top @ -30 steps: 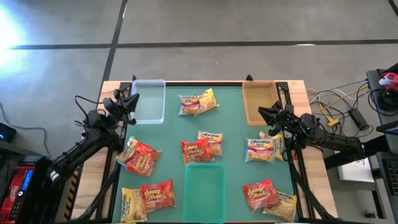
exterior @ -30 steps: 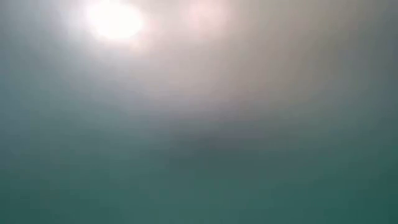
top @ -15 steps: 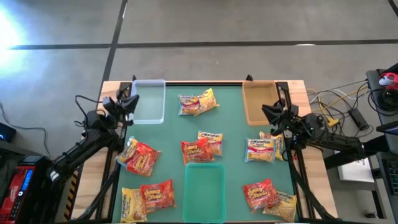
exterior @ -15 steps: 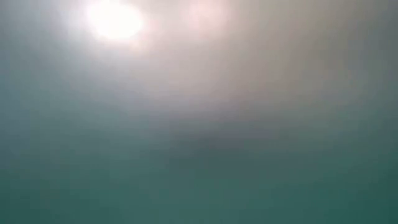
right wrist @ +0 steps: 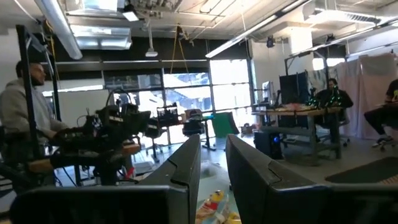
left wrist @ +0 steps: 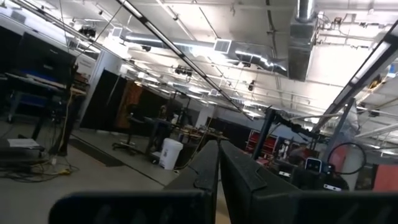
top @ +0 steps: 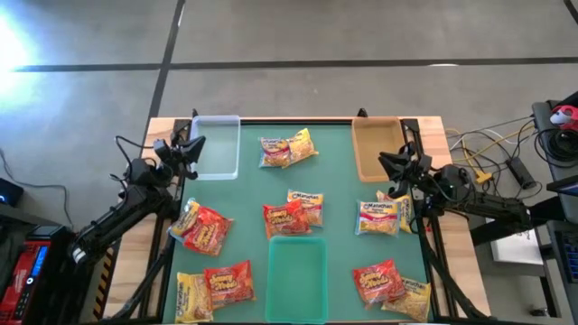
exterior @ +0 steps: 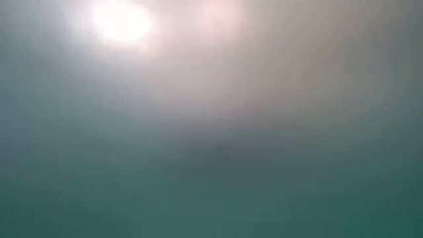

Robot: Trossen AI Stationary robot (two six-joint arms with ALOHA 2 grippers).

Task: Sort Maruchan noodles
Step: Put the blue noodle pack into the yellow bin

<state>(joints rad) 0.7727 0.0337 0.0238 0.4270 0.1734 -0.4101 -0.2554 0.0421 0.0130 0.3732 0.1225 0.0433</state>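
Right claw (top: 390, 163) almost still, jaws narrowly parted, empty, over brown plastic tray (top: 374, 135). Left claw (top: 190, 147) closed, parked beside clear tray (top: 218, 126). Crinkly ramen packets (top: 287, 150) unsorted on green table (top: 334, 181).

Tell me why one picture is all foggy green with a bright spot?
The low view is only a blurry teal haze with a white glare patch at its top left; nothing is recognisable there. The high view is clear: noodle packets on the green mat, with glare on the floor at the far left.
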